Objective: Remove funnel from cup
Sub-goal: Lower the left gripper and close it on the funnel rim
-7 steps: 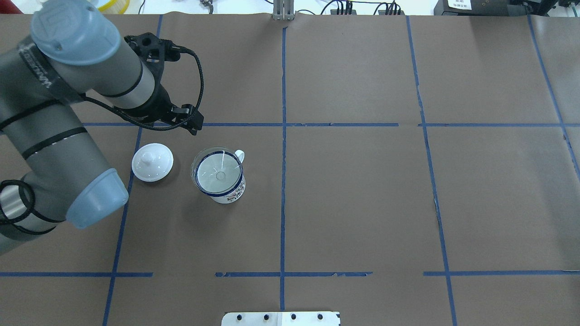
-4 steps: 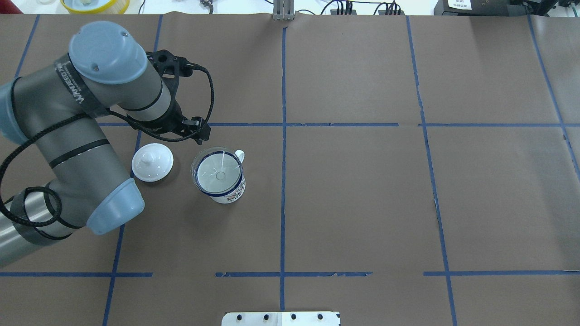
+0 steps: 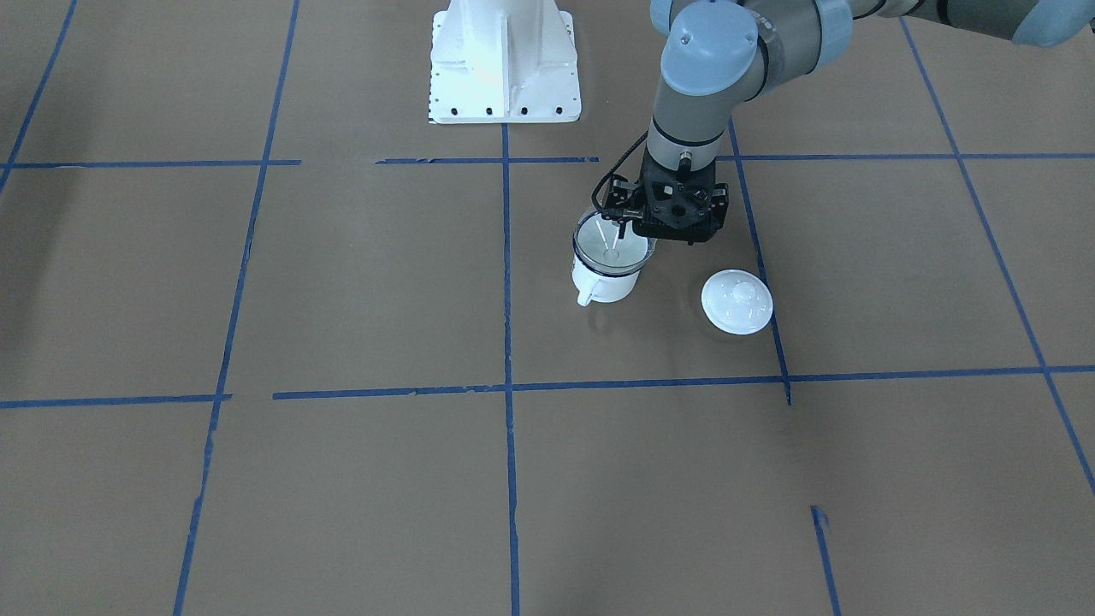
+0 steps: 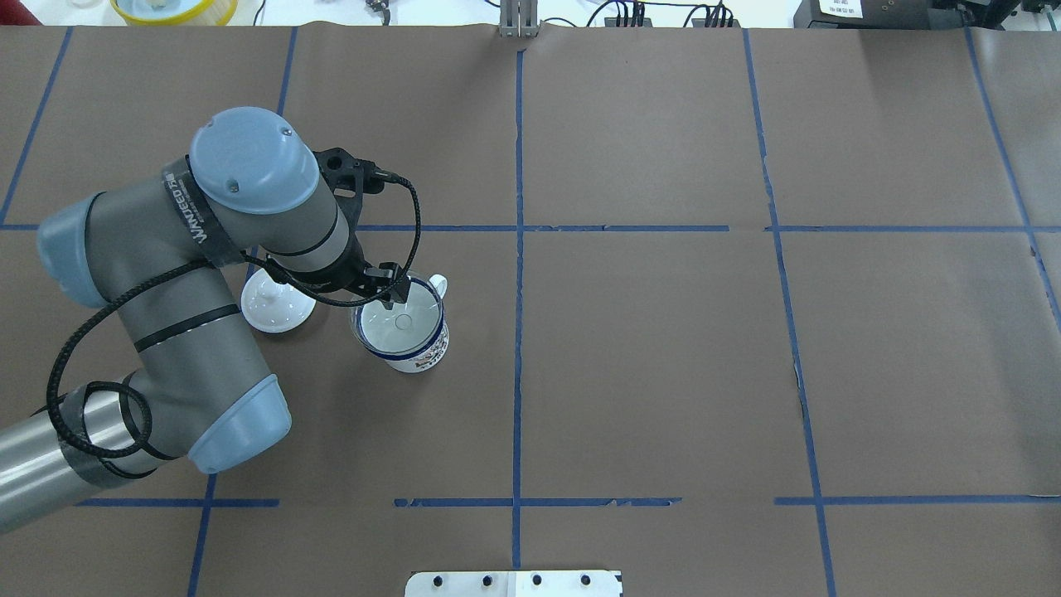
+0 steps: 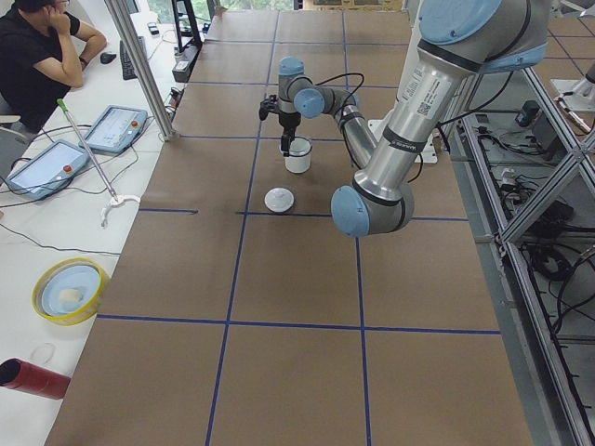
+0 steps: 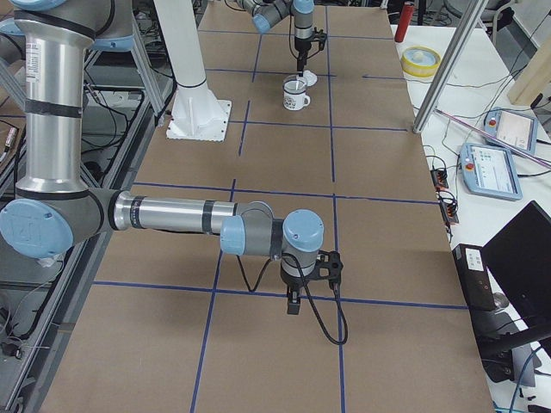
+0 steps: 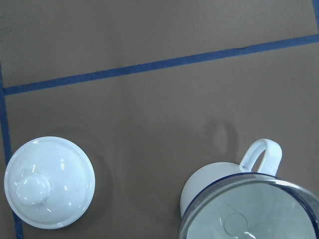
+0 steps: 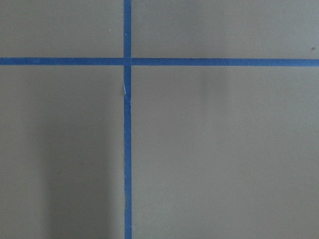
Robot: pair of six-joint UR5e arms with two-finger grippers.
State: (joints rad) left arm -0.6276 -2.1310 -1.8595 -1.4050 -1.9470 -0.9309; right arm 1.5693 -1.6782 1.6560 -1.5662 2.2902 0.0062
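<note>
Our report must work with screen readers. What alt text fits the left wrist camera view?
A clear funnel sits in a white, blue-rimmed cup at the lower right; a white knobbed lid lies apart at lower left on brown paper crossed by blue tape.

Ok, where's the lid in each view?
Front-facing: lid right of centre.
Overhead: lid left of centre, partly hidden.
Exterior left: lid upper middle.
Exterior right: lid top centre, tiny.
Left wrist: lid bottom left.
Right wrist: not in it.
Landmark: the cup beside it.
</note>
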